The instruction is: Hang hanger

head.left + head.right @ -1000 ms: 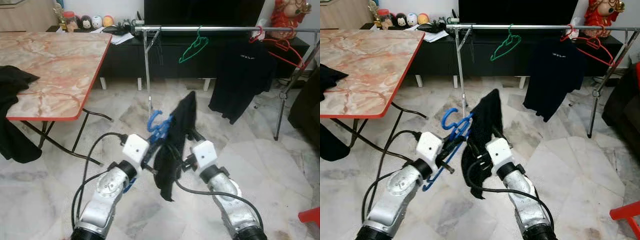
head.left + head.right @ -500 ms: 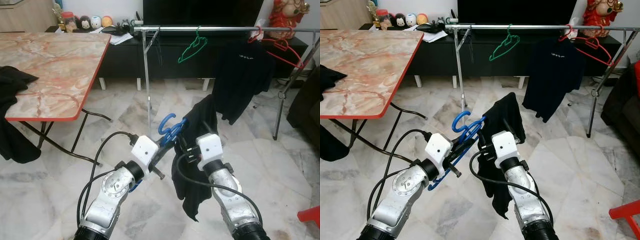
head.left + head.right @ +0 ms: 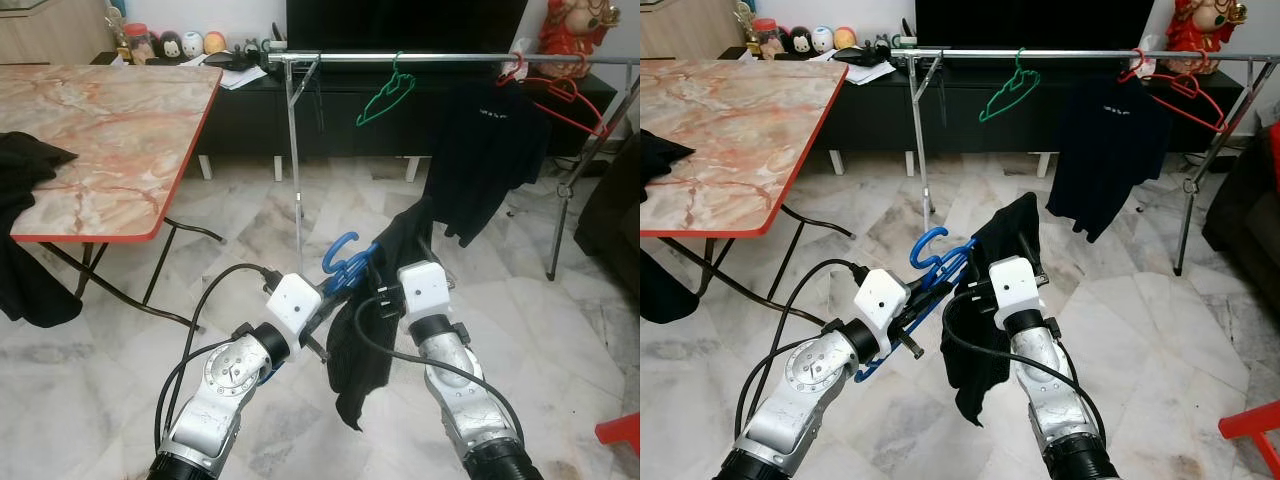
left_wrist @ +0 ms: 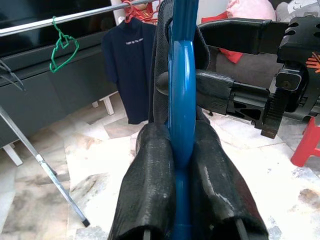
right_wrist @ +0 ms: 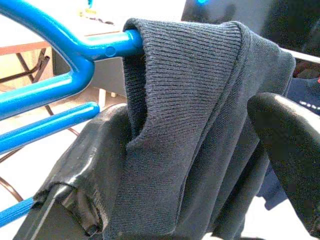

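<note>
While the clothes rail (image 3: 450,58) stands well ahead across the floor, the dark garment (image 3: 365,340) is draped over the blue hanger (image 3: 345,262), held low between both arms. The left tool (image 4: 182,165) is clamped on the hanger's bar; the right tool (image 5: 200,165) is spread around the cloth. Since the cloth is ungripped, it could slip off during the approach

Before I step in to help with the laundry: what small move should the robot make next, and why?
Probably raise both arms toward the rail. The left gripper is shut on the blue hanger, the dark garment is already draped over it, and the right gripper has that cloth between its open fingers. The rail is well above and ahead of the hook, with free space beside the green hanger.
</note>
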